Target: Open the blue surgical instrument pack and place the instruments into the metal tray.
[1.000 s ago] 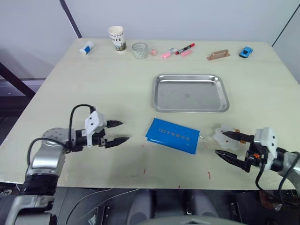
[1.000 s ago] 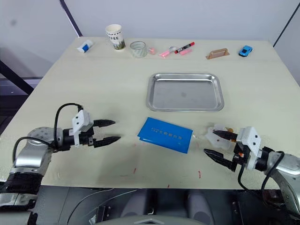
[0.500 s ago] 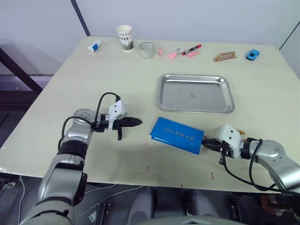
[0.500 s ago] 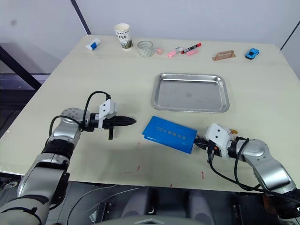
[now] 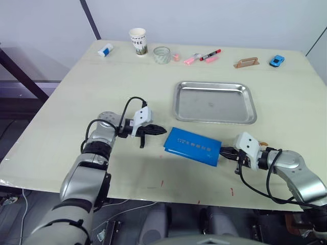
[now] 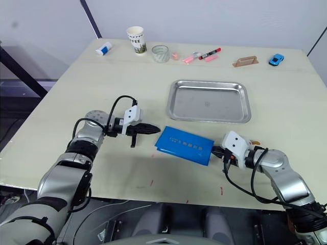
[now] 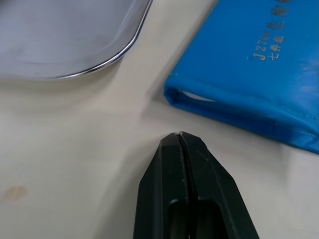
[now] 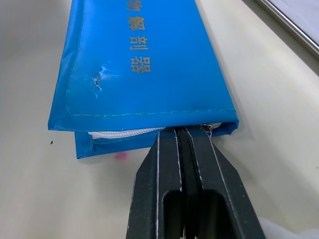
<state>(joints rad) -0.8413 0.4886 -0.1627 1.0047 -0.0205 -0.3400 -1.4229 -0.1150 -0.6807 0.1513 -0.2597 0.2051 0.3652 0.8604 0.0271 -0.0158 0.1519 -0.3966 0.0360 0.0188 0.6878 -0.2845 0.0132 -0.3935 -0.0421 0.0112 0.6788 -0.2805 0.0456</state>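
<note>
The blue surgical instrument pack (image 5: 193, 146) lies closed and flat on the table, just in front of the empty metal tray (image 5: 214, 104). My left gripper (image 5: 163, 130) is shut, and its tip hovers a short way off the pack's left end (image 7: 234, 107) without touching it. My right gripper (image 5: 222, 151) is also shut. Its tip (image 8: 182, 130) presses against the pack's right end, at the white zip line beside a small metal pull (image 8: 207, 128). The instruments are hidden.
Along the far edge stand a paper cup (image 5: 138, 41), a glass (image 5: 162, 54), pink and red markers (image 5: 204, 56), a wooden block (image 5: 246, 63), a blue toy car (image 5: 277, 60) and a white-blue item (image 5: 105, 49). A white plush toy (image 8: 286, 230) lies by my right wrist.
Both grippers have gone from open to shut. The left one has moved right toward the pack's left end, and the right one has moved left to its right end. The camera view shifted.
</note>
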